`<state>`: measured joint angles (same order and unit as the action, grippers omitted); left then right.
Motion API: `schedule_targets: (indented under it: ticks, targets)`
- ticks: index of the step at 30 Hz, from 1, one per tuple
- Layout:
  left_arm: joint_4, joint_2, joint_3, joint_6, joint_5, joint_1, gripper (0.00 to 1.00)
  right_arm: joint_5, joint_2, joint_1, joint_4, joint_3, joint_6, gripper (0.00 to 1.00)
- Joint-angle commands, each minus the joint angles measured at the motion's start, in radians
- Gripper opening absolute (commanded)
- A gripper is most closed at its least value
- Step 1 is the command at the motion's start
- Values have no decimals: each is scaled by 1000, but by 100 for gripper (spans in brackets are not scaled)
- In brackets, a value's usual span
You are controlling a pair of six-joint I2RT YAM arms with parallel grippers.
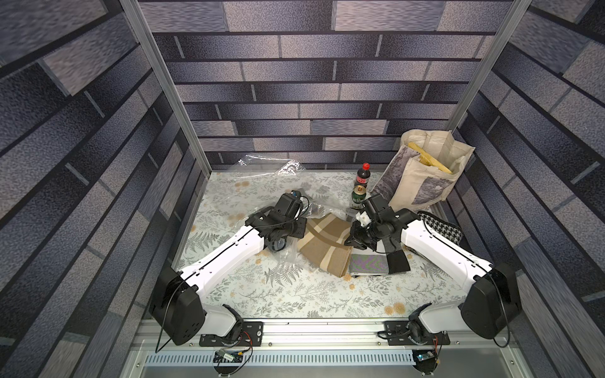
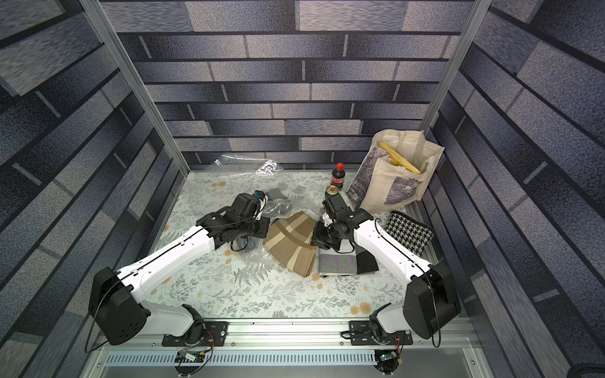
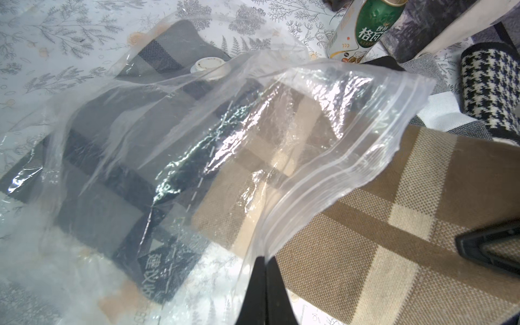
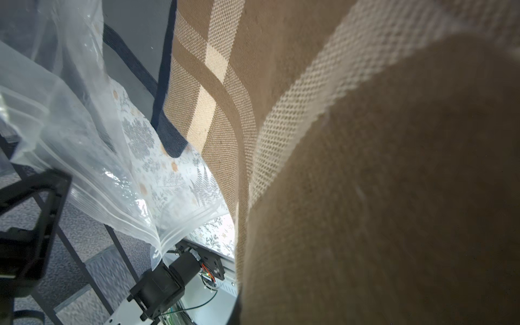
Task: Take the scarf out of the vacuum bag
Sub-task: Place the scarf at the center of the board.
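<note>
A tan plaid scarf (image 1: 324,242) (image 2: 291,242) lies mid-table, one end still inside the mouth of the clear vacuum bag (image 3: 197,126) (image 1: 288,255), the rest outside. My left gripper (image 3: 266,257) (image 1: 279,246) is shut on the bag's zip edge and holds it up. My right gripper (image 1: 355,240) (image 2: 319,240) is shut on the scarf's other end. In the right wrist view the lifted scarf (image 4: 365,168) fills the right half of the picture and hides the jaws. The bag's white valve cap (image 3: 206,66) shows above a grey plaid cloth (image 3: 112,168) deeper inside.
A green can (image 1: 359,196) and a cola bottle (image 1: 363,176) stand behind the right gripper. A cream tote bag (image 1: 422,173) leans in the back right corner. Houndstooth fabric (image 1: 442,225) and folded grey cloth (image 1: 370,263) lie under the right arm. Crumpled clear plastic (image 1: 271,165) sits at the back.
</note>
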<state>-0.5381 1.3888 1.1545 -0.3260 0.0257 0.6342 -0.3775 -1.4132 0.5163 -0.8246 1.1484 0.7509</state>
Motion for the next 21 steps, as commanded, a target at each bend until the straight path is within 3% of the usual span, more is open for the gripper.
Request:
schedule_targets:
  ticks: [1,9,21]
  targets:
    - [6,6,4,-1,-1,-2,0,-10,3,-52,-189,66,-144,0]
    - [4,8,-3,2,1,-4,0,158,19,-164,-403,138,-289,1]
    - [10,13,-4,5,-4,-8,0,355,-41,-262,-509,300,-376,0]
